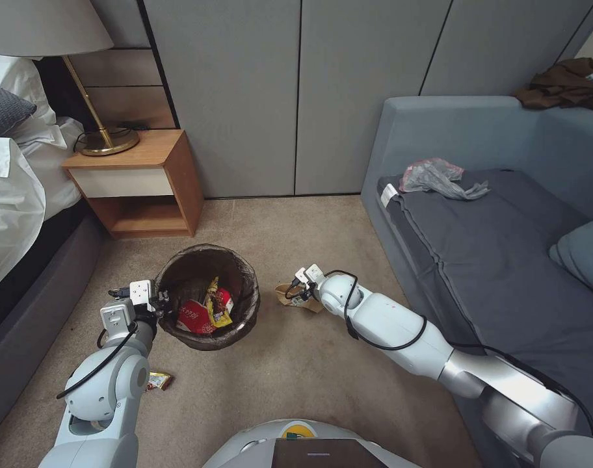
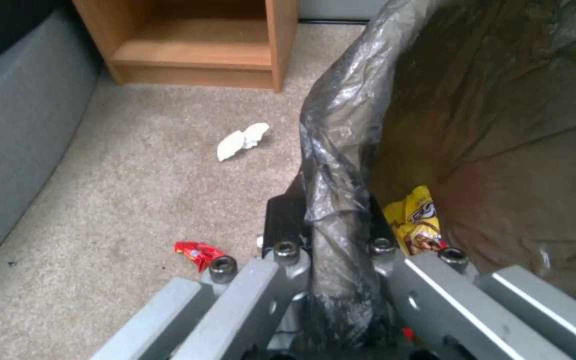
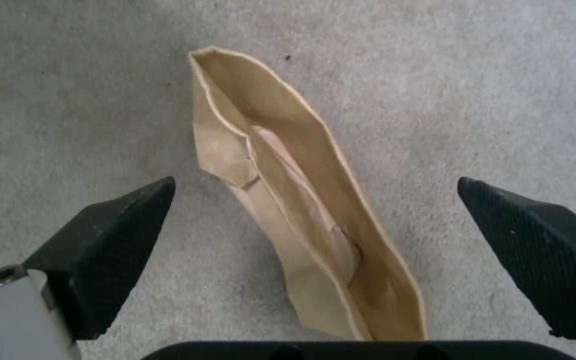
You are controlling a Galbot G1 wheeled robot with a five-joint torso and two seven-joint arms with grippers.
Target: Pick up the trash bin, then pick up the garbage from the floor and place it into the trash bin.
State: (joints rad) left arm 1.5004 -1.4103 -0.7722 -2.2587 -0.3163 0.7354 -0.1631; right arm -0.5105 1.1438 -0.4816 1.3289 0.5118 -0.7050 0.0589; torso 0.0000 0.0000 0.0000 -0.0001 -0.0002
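The left gripper point(image 1: 158, 303) is clamped on the rim of the trash bin point(image 1: 209, 296), which already holds red and yellow wrappers. The right gripper point(image 3: 315, 220) hangs, fingers apart, over a flattened tan paper bag point(image 3: 301, 200) just right of it. A red wrapper point(image 2: 198, 252) and white scrap point(image 2: 243, 141) remain on the carpet.

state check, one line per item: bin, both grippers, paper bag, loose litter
trash bin: upright, rim gripped, red and yellow wrappers inside
left gripper: shut on the bin's bag-lined rim
right gripper: open, fingers on either side of the bag, not touching
tan paper bag: flat on the carpet, mouth open
red wrapper: on the carpet beside the bin
white scrap: on the carpet near the nightstand
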